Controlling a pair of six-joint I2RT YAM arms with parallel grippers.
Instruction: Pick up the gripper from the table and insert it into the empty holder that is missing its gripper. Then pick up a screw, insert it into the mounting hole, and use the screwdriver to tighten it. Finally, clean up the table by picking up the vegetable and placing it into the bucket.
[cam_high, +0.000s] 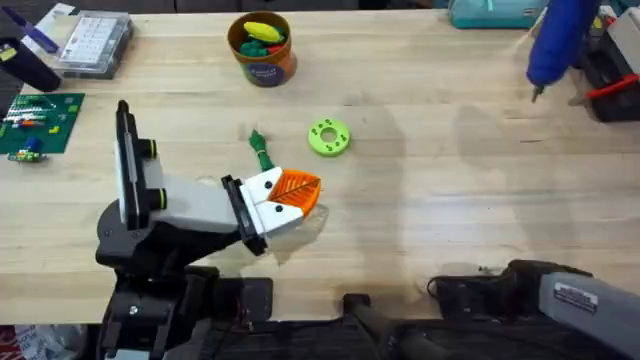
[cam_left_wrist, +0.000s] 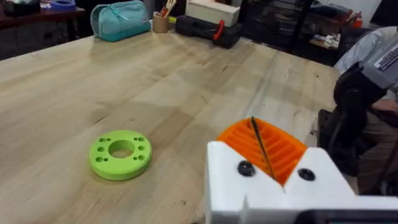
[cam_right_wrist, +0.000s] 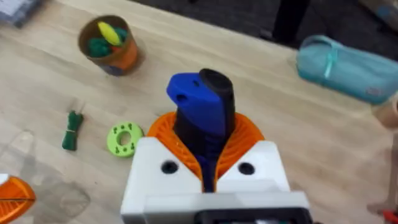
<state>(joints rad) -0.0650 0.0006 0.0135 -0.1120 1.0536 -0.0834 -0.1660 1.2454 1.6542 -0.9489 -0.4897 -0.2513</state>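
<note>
The white wedge holder ends my left arm low over the table's middle. The orange ribbed gripper sits in it. In the left wrist view my left gripper is shut, its orange fins meeting along a thin dark line. My right gripper is raised high and shut on the blue screwdriver, which hangs at the far right with its bit pointing down. The green vegetable lies just beyond the holder. The orange bucket of toy foods stands at the back. A loose screw is out of view.
A lime-green ring with holes lies right of the vegetable. A clear parts box and a green circuit board are at the far left. A teal pouch and a black case with a red handle sit far right.
</note>
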